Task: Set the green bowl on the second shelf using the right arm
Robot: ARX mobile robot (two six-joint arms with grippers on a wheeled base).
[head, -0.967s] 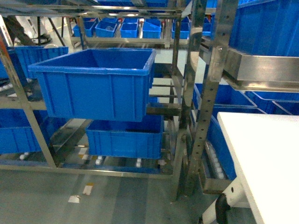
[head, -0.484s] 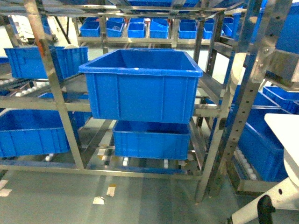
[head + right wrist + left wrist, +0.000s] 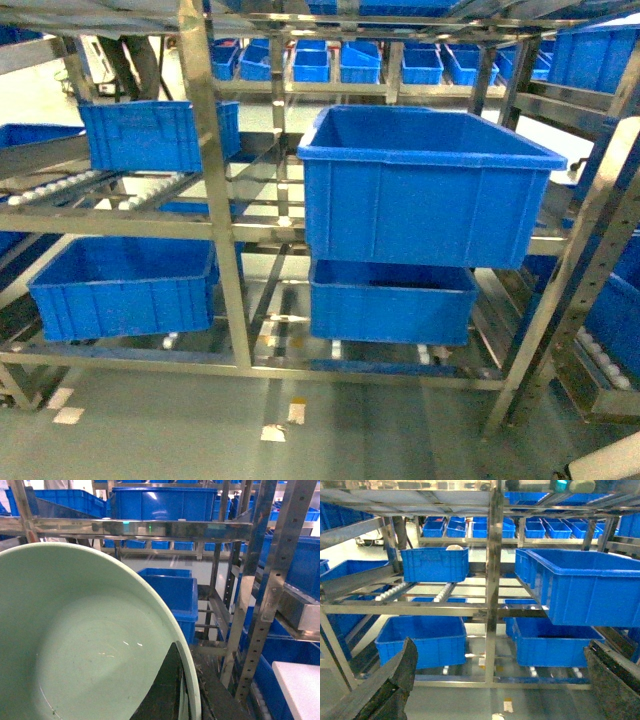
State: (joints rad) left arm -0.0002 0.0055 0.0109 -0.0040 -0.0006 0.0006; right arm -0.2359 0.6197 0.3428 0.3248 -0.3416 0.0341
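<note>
Green bowl sits clamped by its rim in the right pincer; left pincer spread apart.

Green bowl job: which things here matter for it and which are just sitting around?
Part of the job:
green bowl, pinched at its rim by the right gripper
steel rack, where the second shelf is

Just there:
large blue crate
lower blue crates
small blue bins at the back
left gripper, open and empty
</note>
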